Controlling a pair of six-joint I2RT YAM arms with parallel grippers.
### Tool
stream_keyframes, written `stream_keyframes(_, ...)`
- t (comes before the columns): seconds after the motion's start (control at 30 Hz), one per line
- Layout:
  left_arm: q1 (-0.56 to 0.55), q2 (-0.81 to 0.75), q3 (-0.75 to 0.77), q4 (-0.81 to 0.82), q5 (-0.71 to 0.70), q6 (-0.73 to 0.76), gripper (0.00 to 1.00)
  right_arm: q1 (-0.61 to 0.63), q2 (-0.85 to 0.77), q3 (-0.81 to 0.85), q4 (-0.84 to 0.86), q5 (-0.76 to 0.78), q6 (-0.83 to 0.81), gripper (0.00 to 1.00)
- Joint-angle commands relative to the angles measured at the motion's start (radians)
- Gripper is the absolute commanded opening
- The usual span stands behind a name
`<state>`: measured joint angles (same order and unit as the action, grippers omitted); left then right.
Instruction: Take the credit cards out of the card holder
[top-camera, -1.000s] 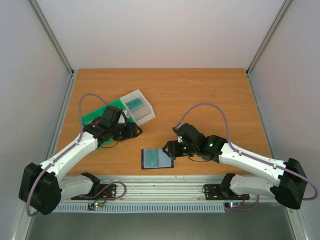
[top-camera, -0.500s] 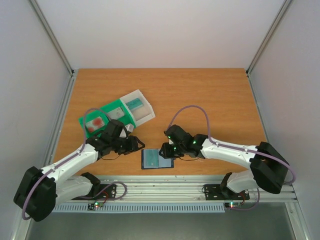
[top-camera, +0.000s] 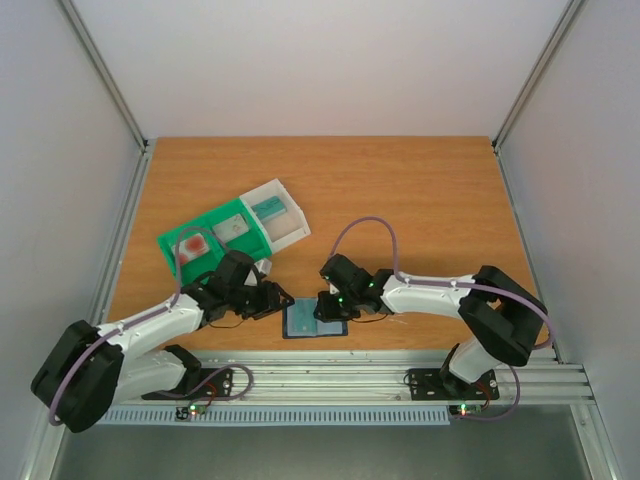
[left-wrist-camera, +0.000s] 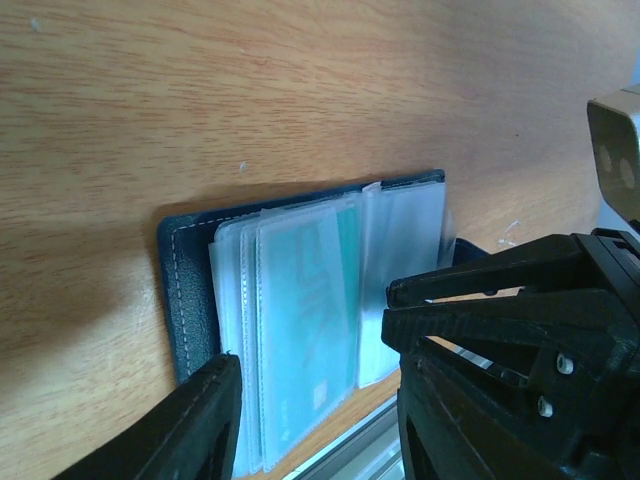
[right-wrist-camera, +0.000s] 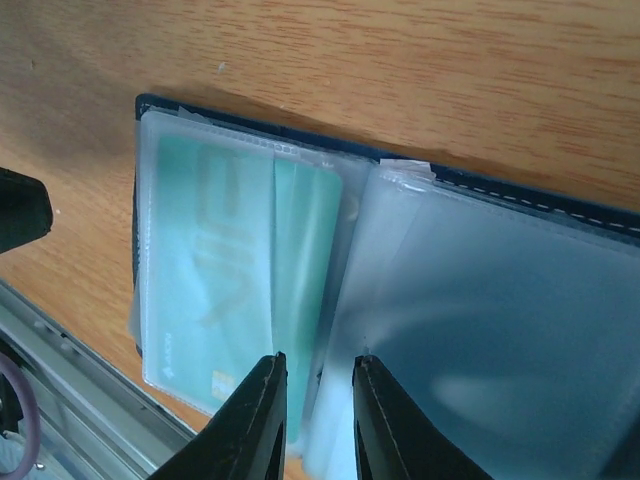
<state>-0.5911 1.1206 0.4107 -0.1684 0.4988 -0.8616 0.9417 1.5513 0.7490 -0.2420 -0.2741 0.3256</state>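
Teal card (right-wrist-camera: 235, 290) sits inside the open dark wallet (top-camera: 315, 320) on the wooden table (top-camera: 400, 190). Left gripper (left-wrist-camera: 315, 375) gapes wide by it; right gripper (right-wrist-camera: 317, 360) shows only a narrow gap.

hands 2: left hand (top-camera: 281, 298), right hand (top-camera: 326, 304) | card holder (top-camera: 315, 321) 1 | teal cards seen 2: sleeve card (right-wrist-camera: 215, 270), tray card (top-camera: 268, 208) | tray (top-camera: 200, 220) 1, compartments 3 | reddish piece (top-camera: 193, 247) 1 | pale piece (top-camera: 233, 228) 1 | desk (top-camera: 420, 190) 1
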Motion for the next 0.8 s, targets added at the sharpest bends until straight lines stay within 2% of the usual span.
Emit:
stream_keyframes(0.0,-0.006,0.017,-0.029,0.110,0.017,-0.028,0.44,-0.003,0.027,0.022,0.043,-0.023,0.004,0.19)
stream_keyframes(0.47,-0.010,0.039,-0.051,0.155,0.018,-0.053,0.42,-0.003,0.084,0.030,0.063,-0.044,0.001,0.14)
stream_keyframes(0.77,-0.010,0.046,-0.056,0.196,0.030,-0.068,0.43,-0.003,0.109,0.010,0.075,-0.052,0.006,0.06)
